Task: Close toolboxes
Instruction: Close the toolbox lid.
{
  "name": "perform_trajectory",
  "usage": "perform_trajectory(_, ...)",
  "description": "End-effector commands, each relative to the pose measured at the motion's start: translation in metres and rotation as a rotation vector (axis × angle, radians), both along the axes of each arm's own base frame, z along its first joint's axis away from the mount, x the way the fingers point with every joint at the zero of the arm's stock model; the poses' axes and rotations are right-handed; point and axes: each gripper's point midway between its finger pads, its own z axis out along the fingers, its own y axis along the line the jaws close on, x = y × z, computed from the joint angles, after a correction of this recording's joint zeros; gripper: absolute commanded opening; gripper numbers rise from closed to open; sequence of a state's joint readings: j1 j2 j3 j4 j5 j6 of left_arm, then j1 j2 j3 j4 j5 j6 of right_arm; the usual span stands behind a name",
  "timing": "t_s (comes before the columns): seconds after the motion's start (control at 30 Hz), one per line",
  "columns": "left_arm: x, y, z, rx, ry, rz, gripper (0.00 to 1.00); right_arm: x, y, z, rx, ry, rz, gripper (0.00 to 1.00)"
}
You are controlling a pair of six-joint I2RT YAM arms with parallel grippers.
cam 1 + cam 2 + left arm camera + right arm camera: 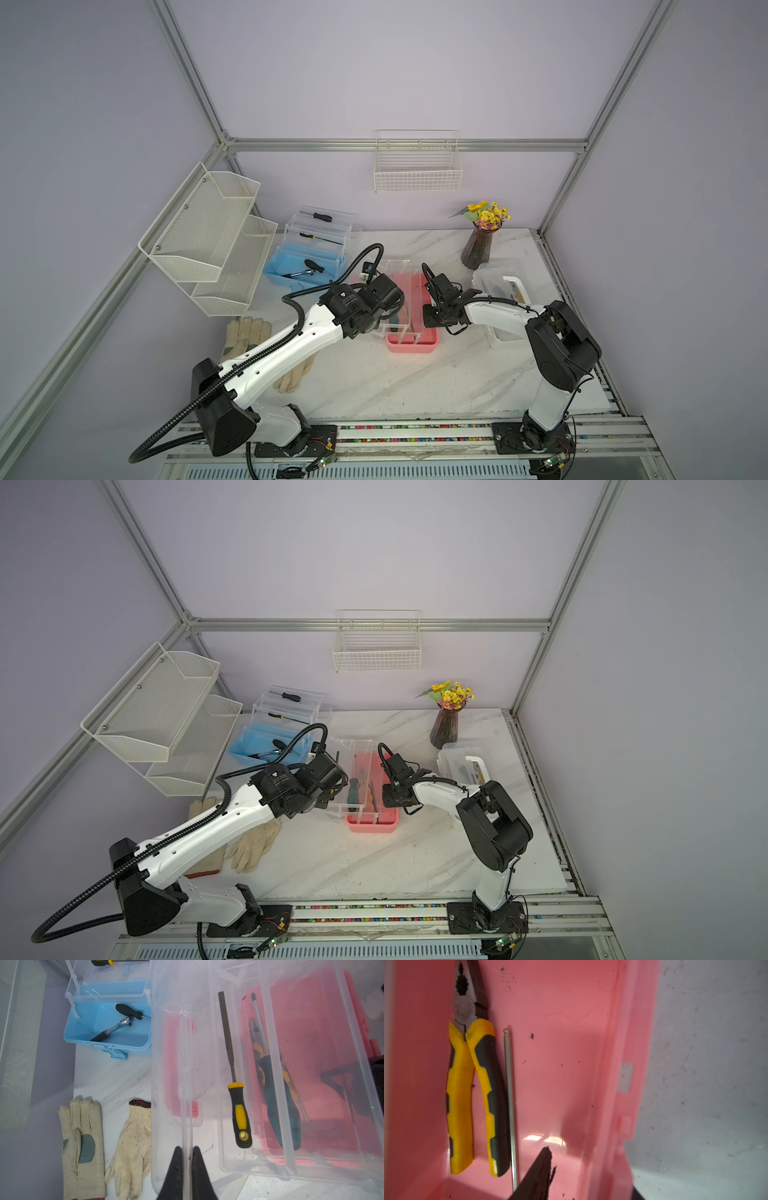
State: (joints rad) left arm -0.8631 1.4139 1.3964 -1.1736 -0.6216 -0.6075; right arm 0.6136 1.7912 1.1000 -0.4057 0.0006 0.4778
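Left claw (187, 1153) pinches a wall of the clear tray (186, 1088) over the open pink box (411, 347), mid-desk (374, 382). Right claw (432, 313) reaches into the box's base; it is partly spread. Blue box (291, 270) sits at its 10 o'clock, white box (490, 278) at 3.

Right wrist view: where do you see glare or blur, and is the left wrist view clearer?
Right wrist view: a white glare patch on the floor of the pink toolbox, the pliers sharp, the table beside it soft. Left wrist view: the clear tray hazes the pink behind it; the file is crisp.
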Motion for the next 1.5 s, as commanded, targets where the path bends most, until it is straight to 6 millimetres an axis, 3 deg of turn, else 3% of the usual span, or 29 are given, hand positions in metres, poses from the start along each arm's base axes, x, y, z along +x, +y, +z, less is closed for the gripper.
perform_trajectory(0.0,0.004,-0.072,0.032,-0.198,-0.048,-0.135,0.00,0.002,0.026,0.025,0.118,-0.055,0.047,0.52)
perform_trajectory(0.1,0.002,-0.099,0.034,-0.205,-0.045,-0.180,0.02,0.002,0.023,0.026,0.133,-0.050,0.037,0.59)
perform_trajectory(0.17,0.001,-0.117,0.035,-0.204,-0.045,-0.218,0.28,0.003,0.018,0.025,0.139,-0.043,0.024,0.63)
perform_trajectory(0.33,-0.003,-0.149,0.035,-0.223,-0.030,-0.270,0.72,0.006,0.001,0.027,0.162,-0.026,-0.029,0.69)
perform_trajectory(0.53,-0.003,-0.163,0.042,-0.259,-0.038,-0.286,0.82,0.007,-0.022,0.048,0.177,-0.047,-0.077,0.73)
perform_trajectory(0.77,-0.002,-0.166,0.067,-0.372,-0.102,-0.269,0.85,0.002,-0.037,0.047,0.196,-0.015,-0.092,0.70)
perform_trajectory(0.93,-0.007,-0.148,0.114,-0.467,-0.221,-0.282,0.91,0.000,-0.043,0.073,0.232,-0.066,-0.116,0.70)
perform_trajectory(1.0,-0.009,-0.127,0.134,-0.483,-0.266,-0.270,0.93,-0.003,-0.048,0.079,0.225,-0.077,-0.126,0.70)
perform_trajectory(1.07,-0.006,-0.087,0.151,-0.513,-0.313,-0.207,0.94,-0.007,-0.051,0.082,0.227,-0.076,-0.128,0.70)
perform_trajectory(1.17,0.005,-0.033,0.145,-0.549,-0.316,-0.104,0.97,-0.012,-0.052,0.085,0.238,-0.070,-0.130,0.70)
perform_trajectory(1.23,0.011,-0.014,0.131,-0.546,-0.290,-0.067,1.00,-0.014,-0.052,0.086,0.244,-0.067,-0.125,0.71)
perform_trajectory(1.33,0.020,-0.003,0.113,-0.519,-0.262,-0.036,1.00,-0.012,-0.051,0.092,0.252,-0.077,-0.122,0.74)
perform_trajectory(1.47,0.032,-0.011,0.092,-0.553,-0.216,-0.045,1.00,-0.019,-0.053,0.092,0.241,-0.051,-0.120,0.76)
